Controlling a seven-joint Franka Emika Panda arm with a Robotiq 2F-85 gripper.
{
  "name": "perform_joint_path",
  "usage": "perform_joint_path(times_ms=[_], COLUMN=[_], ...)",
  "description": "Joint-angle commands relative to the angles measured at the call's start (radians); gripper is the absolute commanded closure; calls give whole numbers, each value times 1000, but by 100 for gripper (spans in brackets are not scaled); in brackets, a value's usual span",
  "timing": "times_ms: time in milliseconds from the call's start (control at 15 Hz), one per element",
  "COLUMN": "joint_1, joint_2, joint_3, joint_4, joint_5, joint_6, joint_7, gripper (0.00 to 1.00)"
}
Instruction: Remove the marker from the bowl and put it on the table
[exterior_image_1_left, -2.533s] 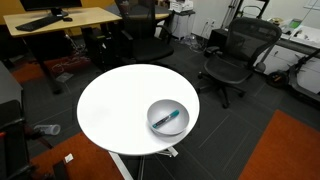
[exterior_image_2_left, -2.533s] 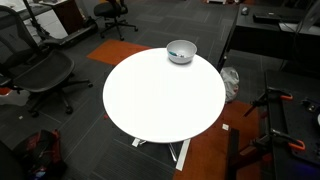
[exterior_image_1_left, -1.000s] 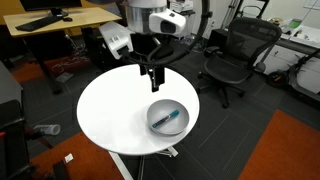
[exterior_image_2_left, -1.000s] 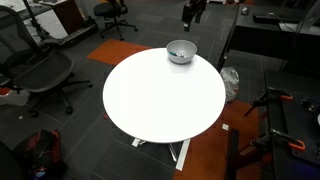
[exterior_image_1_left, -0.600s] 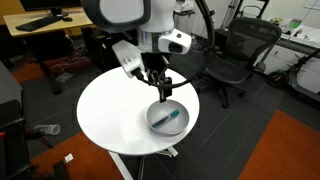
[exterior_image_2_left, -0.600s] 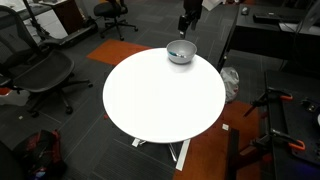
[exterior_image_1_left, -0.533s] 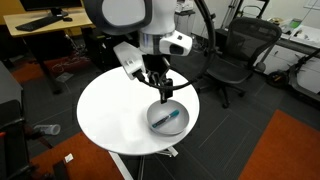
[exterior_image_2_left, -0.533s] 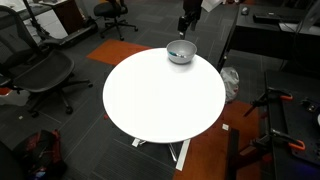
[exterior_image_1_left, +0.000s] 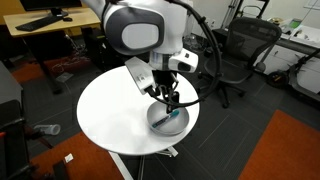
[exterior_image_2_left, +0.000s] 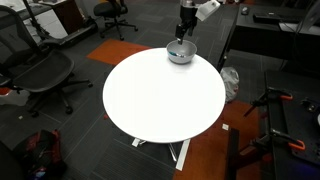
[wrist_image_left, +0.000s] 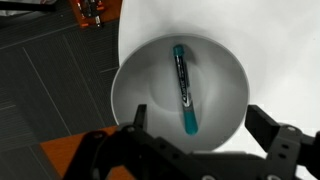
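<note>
The teal-blue marker lies inside the light grey bowl; in the wrist view one teal end points away from me. The bowl stands near the edge of the round white table, and shows in both exterior views. My gripper is open and empty, right above the bowl, with a finger on each side of the marker's near teal end. In an exterior view the gripper hangs just over the bowl, with the marker's teal tip beside it.
Black office chairs and a wooden desk stand behind the table. More chairs and a dark cabinet are around it. An orange carpet patch lies on the dark floor. Most of the tabletop is bare white.
My arm has come into view, swung over the table and dropped until the open gripper hangs right above the bowl. The marker and bowl have not moved.
</note>
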Motion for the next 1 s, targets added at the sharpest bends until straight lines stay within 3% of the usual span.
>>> perform_joint_path(times_ms=[0,933], joint_1=[-22,-46], joint_2=[57,212], joint_3=[18,36], joint_4=[59,185], joint_5=[21,23], joint_6=[-3,-14], joint_7=[-20,-17], gripper=[0,0])
